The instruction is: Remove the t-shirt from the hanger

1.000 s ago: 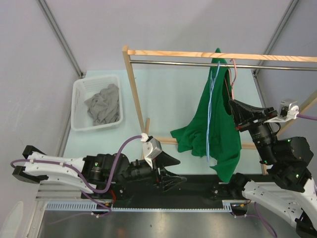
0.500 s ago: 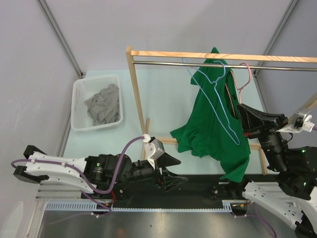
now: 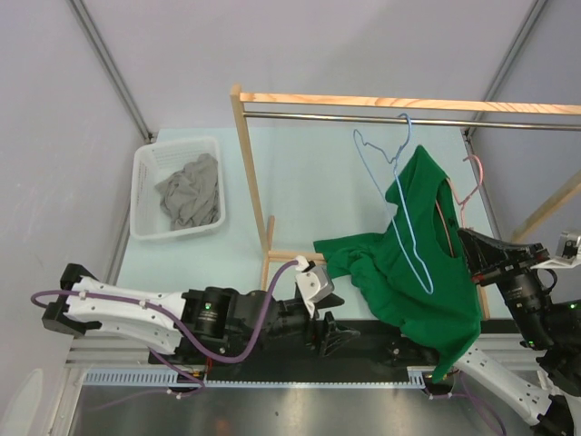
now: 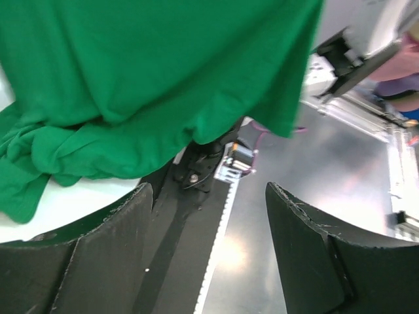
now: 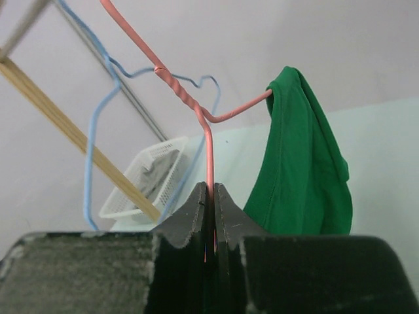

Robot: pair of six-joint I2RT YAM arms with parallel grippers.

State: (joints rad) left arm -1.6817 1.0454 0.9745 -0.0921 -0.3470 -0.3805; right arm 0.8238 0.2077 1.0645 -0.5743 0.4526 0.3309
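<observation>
Grey walls stand round a pale green table with a wooden rack on it. A white basket with a grey cloth sits far off on the left.

My right claw is pinched tight on the wire of the pink hanger. The green t-shirt hangs from one side of that hanger. The rest of it droops down to the near edge of the table. A blue hanger hangs on the rail just beside it, and I cannot tell if it is caught in the shirt.

I think the job is in the middle. The shirt is only partly on the pink hanger and not yet off it.

My left claw is wide apart with nothing in it. The shirt's low edge is just above and ahead of it. I think it should go up a bit, shut on the cloth, and pull it off the wire while my right claw holds firm.

My left arm lies low and long by the near edge, pointing right. My right arm is bent, with its claw pointing up at the rail.
</observation>
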